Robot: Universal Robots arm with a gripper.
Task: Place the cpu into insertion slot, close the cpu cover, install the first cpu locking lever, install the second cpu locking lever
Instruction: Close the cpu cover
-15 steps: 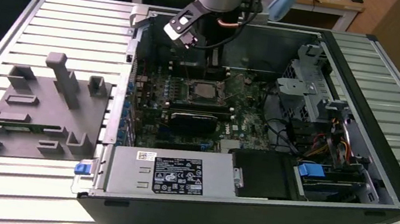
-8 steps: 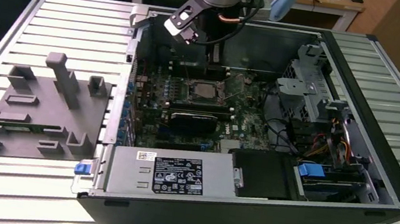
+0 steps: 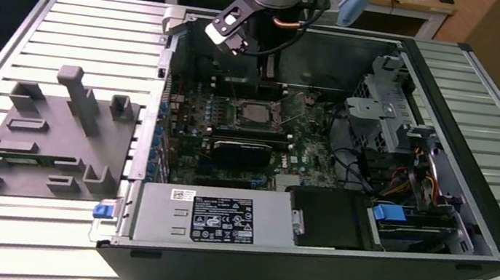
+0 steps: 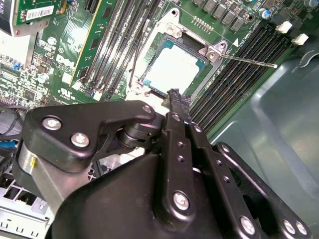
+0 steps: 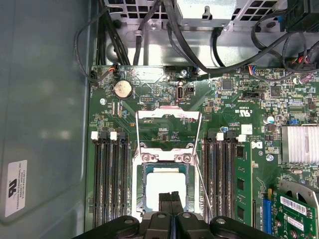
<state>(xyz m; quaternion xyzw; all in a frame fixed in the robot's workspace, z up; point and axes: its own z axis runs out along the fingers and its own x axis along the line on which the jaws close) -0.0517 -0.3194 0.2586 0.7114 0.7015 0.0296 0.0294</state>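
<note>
Mid-frame in the exterior view, cpu (image 3: pixel 256 114) sits in the insertion slot (image 5: pixel 142 191). Your gripper (image 5: pixel 171 196), pinched shut and empty, hangs at its edge; cpu cover (image 5: pixel 169 115) lies open just beyond.

The gripper (image 4: pixel 174 95), fingers pressed together, had its tip at the six o'clock corner of the cpu (image 4: pixel 173 68), which lay framed by the insertion slot (image 4: pixel 174 31). A thin locking lever (image 4: pixel 249 60) stuck out from the slot's three o'clock corner, across black memory slots (image 4: pixel 234 72).
</note>
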